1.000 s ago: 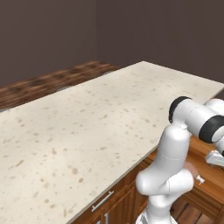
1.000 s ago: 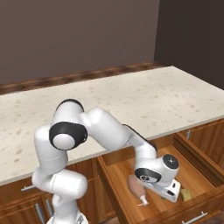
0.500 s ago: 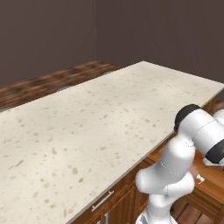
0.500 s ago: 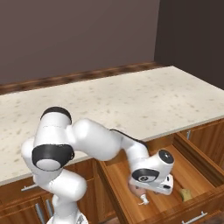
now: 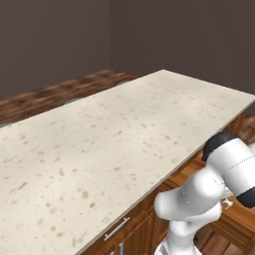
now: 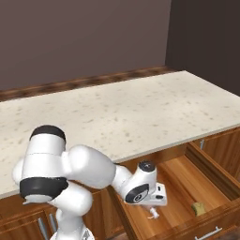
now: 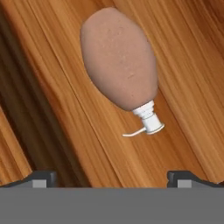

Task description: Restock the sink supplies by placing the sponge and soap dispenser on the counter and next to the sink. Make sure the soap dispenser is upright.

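The soap dispenser (image 7: 120, 65), a reddish-brown egg-shaped bottle with a pale pump, lies on its side on the wooden floor of an open drawer (image 6: 185, 180). My gripper (image 7: 112, 178) hovers just above it, open, with the bottle ahead of the two fingertips (image 7: 41, 177) and nothing between them. In the right base view the gripper (image 6: 157, 202) is down inside the drawer, and the dispenser's pump tip (image 6: 152, 214) pokes out beneath the hand. The yellow-green sponge (image 6: 199, 207) lies near the middle of the drawer's front wall. The beige speckled counter (image 6: 122, 110) runs above the drawer. The sink is out of view.
The drawer's left side wall is close to the hand. Brown cabinet fronts (image 5: 124, 234) sit under the counter edge. A dark wall (image 5: 124, 35) stands behind the counter (image 5: 99, 134).
The arm has folded lower, and the hand has shifted a little left inside the drawer, over the bottle. The jaws stay open.
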{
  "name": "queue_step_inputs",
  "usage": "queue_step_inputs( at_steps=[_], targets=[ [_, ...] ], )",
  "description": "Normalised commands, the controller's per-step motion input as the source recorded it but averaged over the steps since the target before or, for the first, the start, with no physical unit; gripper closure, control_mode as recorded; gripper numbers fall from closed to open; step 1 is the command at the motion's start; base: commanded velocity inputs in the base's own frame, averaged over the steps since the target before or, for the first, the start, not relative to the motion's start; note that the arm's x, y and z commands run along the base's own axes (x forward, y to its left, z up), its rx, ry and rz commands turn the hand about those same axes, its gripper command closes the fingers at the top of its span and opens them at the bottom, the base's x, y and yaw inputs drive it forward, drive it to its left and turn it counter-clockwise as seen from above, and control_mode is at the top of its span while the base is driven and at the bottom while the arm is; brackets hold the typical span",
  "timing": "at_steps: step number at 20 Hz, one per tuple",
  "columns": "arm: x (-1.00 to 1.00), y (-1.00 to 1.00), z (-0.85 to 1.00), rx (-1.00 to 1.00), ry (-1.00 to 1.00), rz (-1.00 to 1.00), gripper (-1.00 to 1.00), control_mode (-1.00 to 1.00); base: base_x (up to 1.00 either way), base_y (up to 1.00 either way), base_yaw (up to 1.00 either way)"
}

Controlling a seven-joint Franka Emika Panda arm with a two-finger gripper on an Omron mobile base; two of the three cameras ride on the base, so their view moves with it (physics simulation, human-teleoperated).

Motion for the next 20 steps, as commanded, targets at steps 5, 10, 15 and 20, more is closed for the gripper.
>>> queue_step_inputs(
  at_steps=[5,10,15,20],
  targets=[
    [0.16,-0.17,-0.2,0.01,0.02,0.08,-1.0,-1.0,0.0,0.0,0.0],
    [0.0,-0.45,0.0,0.07,-0.01,0.13,-1.0,-1.0,0.0,0.0,0.0],
    [0.01,-0.28,0.0,0.06,0.0,0.1,-1.0,-1.0,0.0,0.0,0.0],
    [0.01,-0.19,0.04,0.05,0.0,0.06,-1.0,-1.0,0.0,0.0,0.0]
  ],
)
